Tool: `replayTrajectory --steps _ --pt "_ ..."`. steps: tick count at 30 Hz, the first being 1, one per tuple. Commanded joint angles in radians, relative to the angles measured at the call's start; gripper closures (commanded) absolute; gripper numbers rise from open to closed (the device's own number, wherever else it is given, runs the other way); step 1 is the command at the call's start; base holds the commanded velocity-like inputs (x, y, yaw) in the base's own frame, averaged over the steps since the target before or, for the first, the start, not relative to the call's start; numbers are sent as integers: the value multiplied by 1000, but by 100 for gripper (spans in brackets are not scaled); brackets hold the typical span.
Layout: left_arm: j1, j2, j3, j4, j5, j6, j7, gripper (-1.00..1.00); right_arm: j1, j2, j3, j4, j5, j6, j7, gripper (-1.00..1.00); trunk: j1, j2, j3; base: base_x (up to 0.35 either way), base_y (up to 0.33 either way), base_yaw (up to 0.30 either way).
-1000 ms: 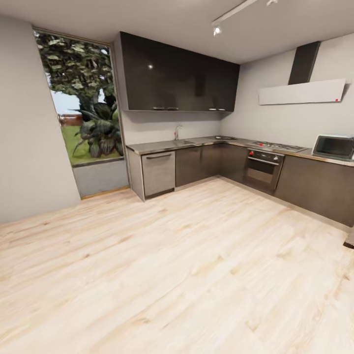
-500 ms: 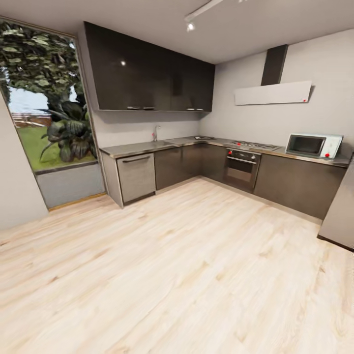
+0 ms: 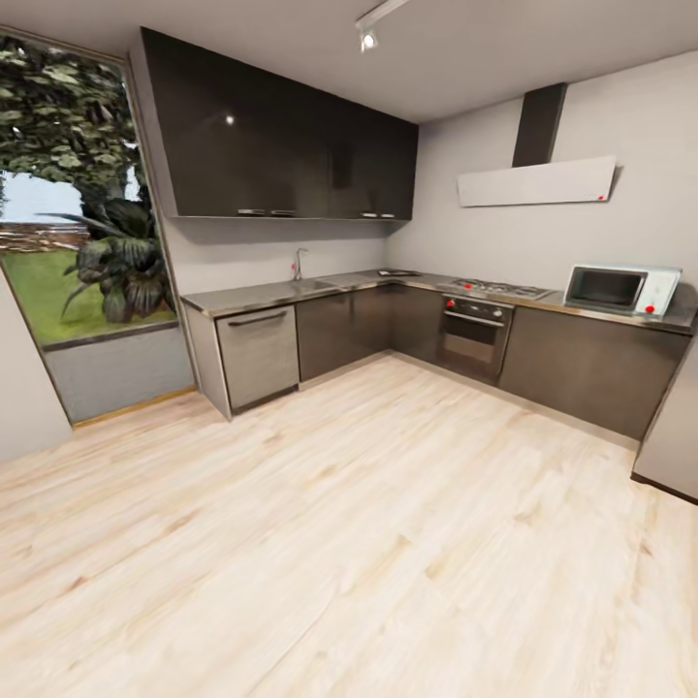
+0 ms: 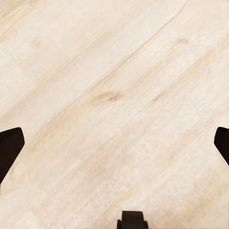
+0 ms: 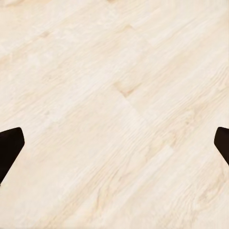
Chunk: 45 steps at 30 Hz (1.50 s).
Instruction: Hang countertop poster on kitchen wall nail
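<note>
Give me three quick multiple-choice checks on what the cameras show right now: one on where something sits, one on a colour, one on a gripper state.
1. Where is the microwave?
A. on the countertop by the window
B. on the countertop to the right of the hob
C. on the floor

2. What colour is the dot on the oven?
A. red
B. blue
C. white

3. How is the left gripper?
A. shut on a poster
B. shut and empty
C. open, over bare wood floor

Answers: 1 B, it stands at the worktop's right end past the hob. 2 A, a red dot sits at the left end of the oven's top panel. 3 C, its fingers sit wide apart at the picture's edges with nothing between.
</note>
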Motion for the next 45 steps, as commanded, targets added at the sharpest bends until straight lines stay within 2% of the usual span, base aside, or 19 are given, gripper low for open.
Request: replayTrajectory --steps 1,45 --pt "0 0 1 -2 0 0 0 -100 -1 0 1 1 1 -3 -2 -100 1 0 -1 310 0 -3" --pt "0 1 1 21 0 0 0 -100 -1 0 1 1 1 -3 -2 -100 1 0 -1 310 0 0"
